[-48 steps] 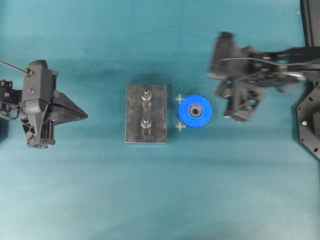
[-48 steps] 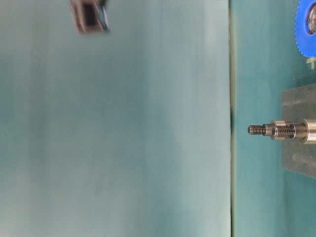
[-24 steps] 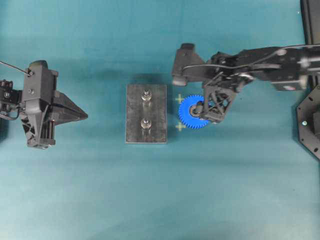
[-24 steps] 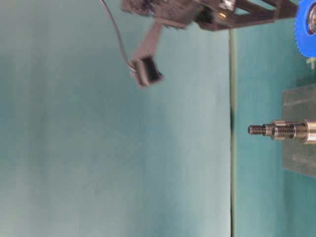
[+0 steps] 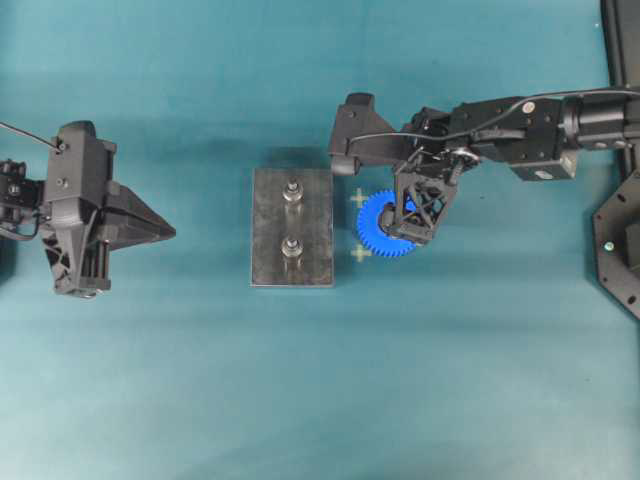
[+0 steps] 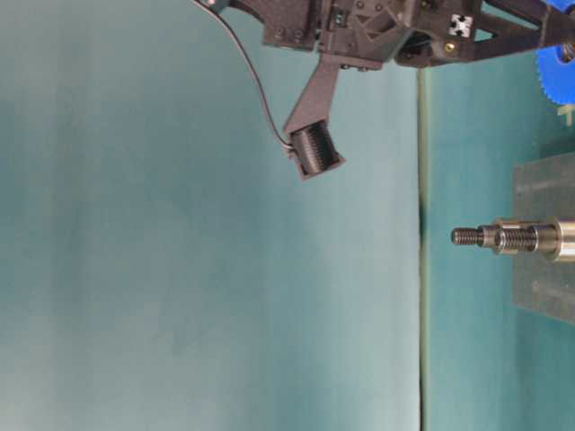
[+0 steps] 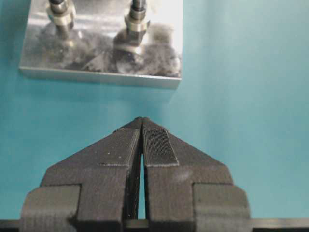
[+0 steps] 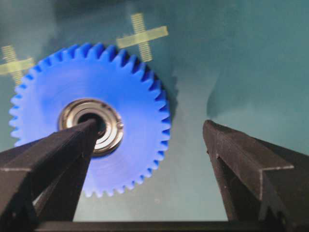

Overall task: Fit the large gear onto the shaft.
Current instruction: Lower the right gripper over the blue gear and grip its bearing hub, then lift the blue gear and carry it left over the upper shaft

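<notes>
The large gear (image 5: pixel 371 224), bright blue with a silver bearing hub, lies flat on the teal mat just right of the grey plate (image 5: pixel 268 226). Two upright silver pins stand on the plate; the shaft (image 5: pixel 292 190) is one, its twin (image 5: pixel 292 247) sits nearer. My right gripper (image 5: pixel 413 222) hangs open over the gear's right half. In the right wrist view one fingertip (image 8: pixel 89 129) is above the hub of the gear (image 8: pixel 130 92), the other (image 8: pixel 212 130) is off its rim over bare mat. My left gripper (image 5: pixel 168 232) rests shut, far left of the plate, holding nothing (image 7: pixel 141 121).
Two yellow cross marks (image 5: pixel 359 198) (image 5: pixel 360 253) lie on the mat between plate and gear. Black equipment (image 5: pixel 620 250) stands at the right edge. In the table-level view the right arm's camera (image 6: pixel 314 151) hangs above the mat, left of the pins (image 6: pixel 503 238).
My right arm has swung left from beside the gear to over it, and its jaws have spread wide. The left arm, gear and plate have not moved.
</notes>
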